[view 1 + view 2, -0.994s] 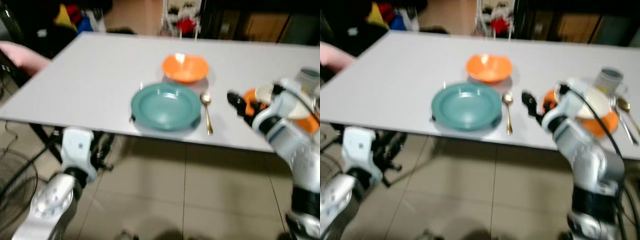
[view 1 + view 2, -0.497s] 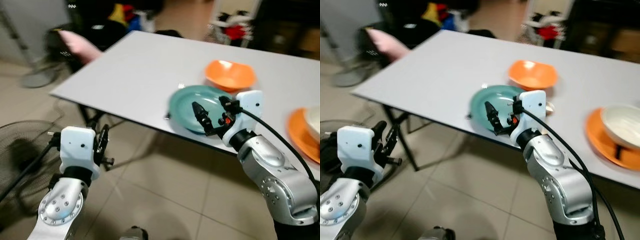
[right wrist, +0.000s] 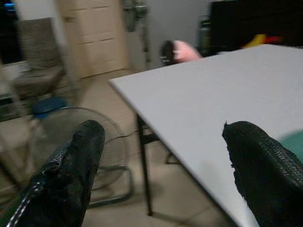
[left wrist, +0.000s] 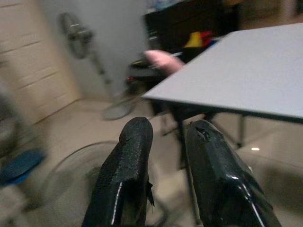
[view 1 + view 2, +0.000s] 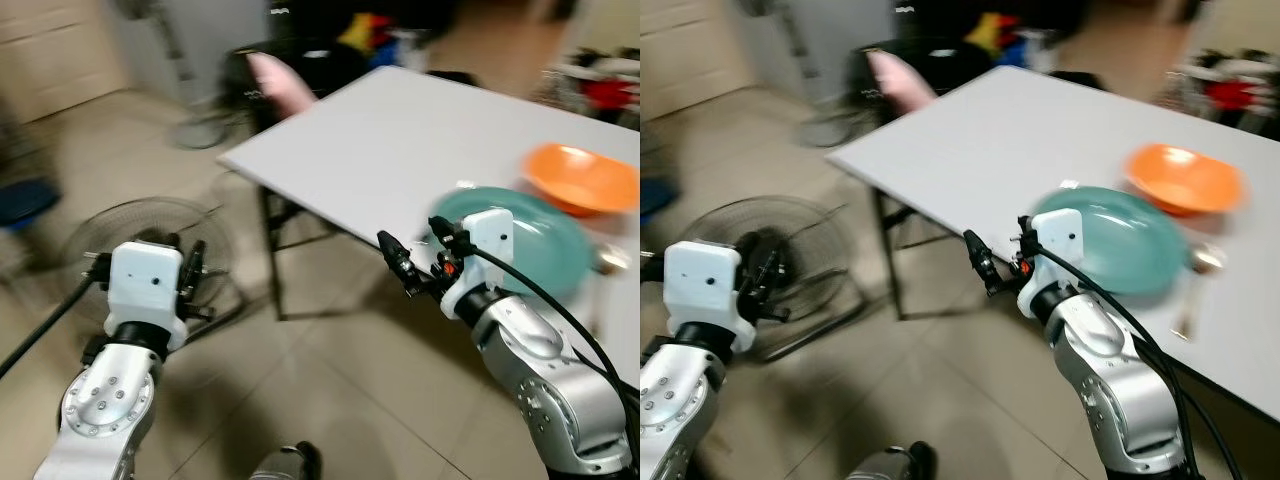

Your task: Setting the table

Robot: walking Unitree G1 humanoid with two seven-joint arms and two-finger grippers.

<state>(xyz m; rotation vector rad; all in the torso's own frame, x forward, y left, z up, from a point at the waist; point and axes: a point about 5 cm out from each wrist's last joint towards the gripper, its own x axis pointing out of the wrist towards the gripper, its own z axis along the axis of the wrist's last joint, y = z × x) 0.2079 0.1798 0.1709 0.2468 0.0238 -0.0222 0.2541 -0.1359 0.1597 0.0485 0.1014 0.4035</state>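
Note:
A teal plate (image 5: 545, 240) lies near the front edge of the grey table (image 5: 420, 150), with an orange bowl (image 5: 582, 178) just behind it. A blurred gold spoon (image 5: 1192, 300) lies to the plate's right. My right gripper (image 5: 415, 250) is held in the air by the table's front edge, just left of the plate, open and empty; its fingers (image 3: 80, 156) stand wide apart in the right wrist view. My left gripper (image 5: 195, 280) is held up on the left over the floor, its fingers (image 4: 135, 146) close together with nothing between them.
A round floor fan (image 5: 140, 225) lies on the tiles beside my left arm. The table's dark legs (image 5: 272, 250) stand by its left corner. A pink cushion (image 5: 280, 78) rests on a dark chair behind the table. A blue object (image 5: 25, 200) sits at far left.
The whole view has swung left: table and dishes slid right, and floor and fan came into view. The right gripper stays open by the plate. The left arm is still held up.

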